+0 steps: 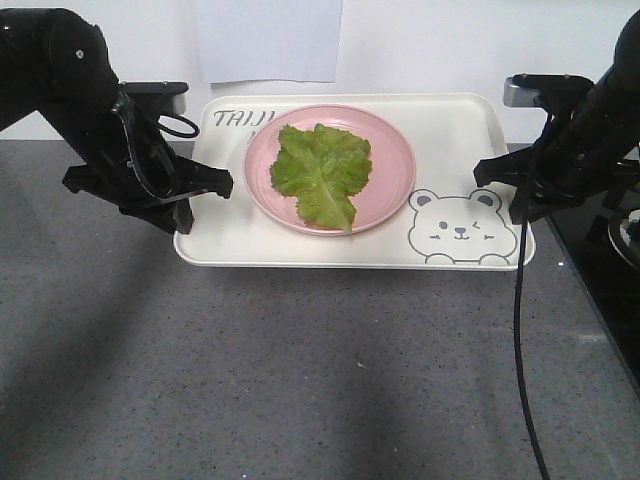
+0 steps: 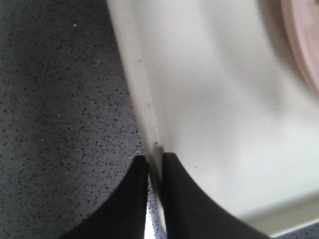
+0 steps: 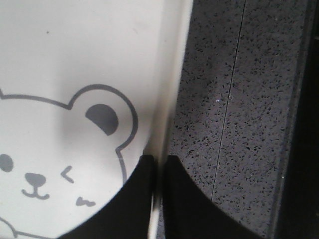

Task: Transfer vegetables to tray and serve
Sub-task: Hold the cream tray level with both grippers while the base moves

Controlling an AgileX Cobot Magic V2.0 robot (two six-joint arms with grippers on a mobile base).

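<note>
A crinkled green lettuce leaf lies on a round pink plate. The plate stands on the cream-white bear tray, held up above the grey counter. My left gripper is shut on the tray's left rim; in the left wrist view one black jaw is outside the rim and one inside. My right gripper is shut on the tray's right rim; in the right wrist view the jaws straddle the rim beside the bear's ear.
The speckled grey counter runs to the front. A black surface lies at the right edge behind my right arm. A white sheet hangs on the back wall. A black cable hangs from the right arm.
</note>
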